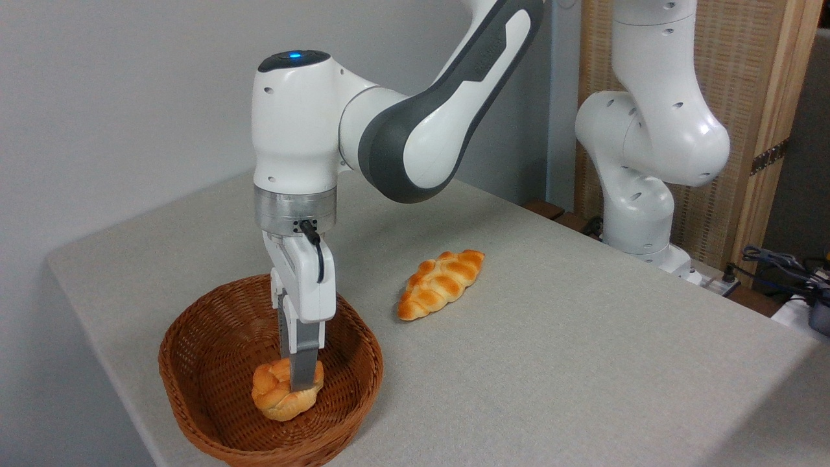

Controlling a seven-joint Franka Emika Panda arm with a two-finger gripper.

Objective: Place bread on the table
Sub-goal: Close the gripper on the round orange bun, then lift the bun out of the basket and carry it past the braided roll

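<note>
Bread (pixel 279 395), one small round bun, is sitting inside the basket, not yet out on the tabletop. One grey-beige tabletop (pixel 551 363) is carrying everything. One white robot arm (pixel 415 130) is reaching down over it, and a second white arm (pixel 648 143) is standing at the far right edge. One brown wicker basket (pixel 194 370) is resting at the near left. One long braided loaf (pixel 441 284) is lying apart from the basket. One gripper (pixel 299 383) is pressing onto the bun; whether it is clenching cannot be told.
</note>
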